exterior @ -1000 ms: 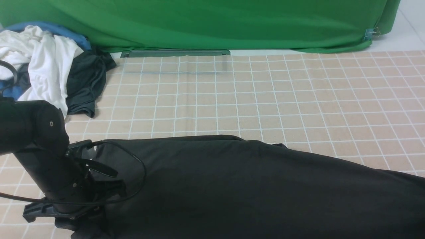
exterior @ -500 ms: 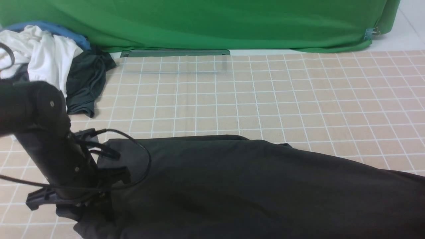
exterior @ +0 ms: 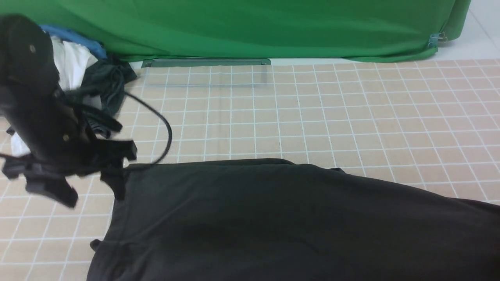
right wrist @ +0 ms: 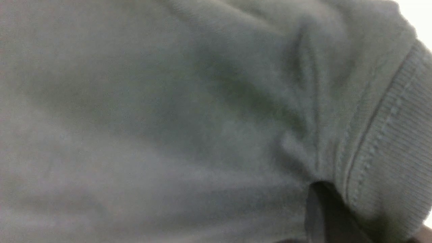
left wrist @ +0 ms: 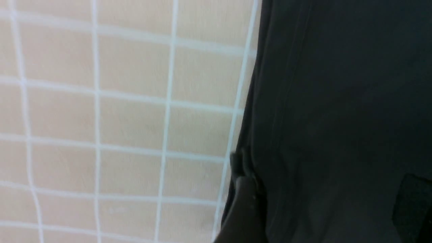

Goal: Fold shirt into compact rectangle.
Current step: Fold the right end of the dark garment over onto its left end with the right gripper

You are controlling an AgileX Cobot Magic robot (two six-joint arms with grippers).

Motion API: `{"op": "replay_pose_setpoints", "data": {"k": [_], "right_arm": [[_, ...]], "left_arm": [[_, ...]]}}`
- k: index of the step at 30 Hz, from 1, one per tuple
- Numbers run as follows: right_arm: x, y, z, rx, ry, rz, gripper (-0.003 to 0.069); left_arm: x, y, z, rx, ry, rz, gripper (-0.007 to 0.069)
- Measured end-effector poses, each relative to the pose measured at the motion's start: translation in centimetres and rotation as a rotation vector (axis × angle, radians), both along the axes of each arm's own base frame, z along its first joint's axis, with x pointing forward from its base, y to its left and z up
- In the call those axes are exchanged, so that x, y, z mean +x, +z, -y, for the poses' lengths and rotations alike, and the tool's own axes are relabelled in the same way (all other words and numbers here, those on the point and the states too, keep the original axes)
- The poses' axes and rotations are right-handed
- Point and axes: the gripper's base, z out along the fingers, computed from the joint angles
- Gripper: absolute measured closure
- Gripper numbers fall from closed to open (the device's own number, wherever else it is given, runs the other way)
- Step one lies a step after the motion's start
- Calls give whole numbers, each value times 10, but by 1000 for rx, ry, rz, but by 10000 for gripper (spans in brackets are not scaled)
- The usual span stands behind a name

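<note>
One open left tool [exterior: 91, 181] hovers beside the shirt [exterior: 273, 218].

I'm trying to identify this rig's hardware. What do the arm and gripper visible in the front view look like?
The left arm is matte black and rounded, with small silver screws and a thin black cable looping beside it. The left gripper has flat, angular black fingers. The right arm isn't visible.

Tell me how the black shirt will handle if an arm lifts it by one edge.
The shirt will probably flop and drape rather than hold shape: it lies limp and flat on the checked mat, and in the right wrist view its knit fabric bunches into soft creases. It likely drags instead of sliding cleanly, since so much cloth rests on the mat.
</note>
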Motion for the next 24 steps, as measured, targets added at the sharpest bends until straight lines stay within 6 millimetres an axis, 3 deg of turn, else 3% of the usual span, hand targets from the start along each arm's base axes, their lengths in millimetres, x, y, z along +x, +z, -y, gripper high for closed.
{"op": "replay_pose_setpoints", "data": {"k": [3,9,10,15,16,17,19,20,24], "right_arm": [[7,19,-21,-14,90,49,606],[21,70,-84,-9,192,173,606],[21,74,-89,-6,202,183,606],[21,110,-174,80,352,328,606],[20,112,-181,89,366,342,606],[17,120,-210,132,416,392,606],[14,126,-234,174,455,435,606],[9,131,-261,229,502,470,606],[4,133,-322,345,577,555,606]], "left_arm": [[9,22,1,-7,-1,82,203],[22,63,2,-16,-30,230,553],[23,67,2,-15,-35,245,566],[29,100,-1,-27,-28,359,610],[29,102,-1,-29,-27,366,610],[30,109,-4,-33,-17,391,610],[31,113,-6,-33,-10,405,610],[31,115,-8,-26,-6,412,610],[31,115,-10,-19,-2,413,610]]}}
